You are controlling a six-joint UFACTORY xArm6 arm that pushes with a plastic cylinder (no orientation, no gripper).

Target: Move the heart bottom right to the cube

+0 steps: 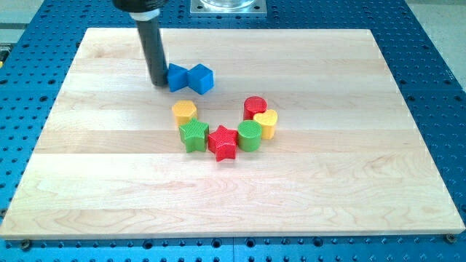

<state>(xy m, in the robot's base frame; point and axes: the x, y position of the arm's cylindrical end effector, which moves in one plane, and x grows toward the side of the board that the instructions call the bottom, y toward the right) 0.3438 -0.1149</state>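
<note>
1. Far on the table [87, 189], toward its left, my tip [158, 82] stands touching or just beside the left face of a blue block [177, 77], with the blue cube [202, 78] against that block's right side. The rod has no claw, so nothing is clenched or released; it can only push.

2. Nearer and toward the middle, six blocks lie in a loose arc: a yellow hexagonal block at far left, a green block [194, 136] just near of it, a red star [223, 142] at the nearest point, a green cylinder [250, 135], the yellow heart [266, 124], and a red cylinder [255, 107] just far of the heart.

3. The heart touches the green cylinder on its left and the red cylinder behind; its right and near sides stand free.

4. My judgement: the heart already lies near and right of the cube but well apart, so the push has not begun. The tip sits on the wrong side of the blue pair and must go round the arc, since a careless push could drag the neighbours along.
</note>
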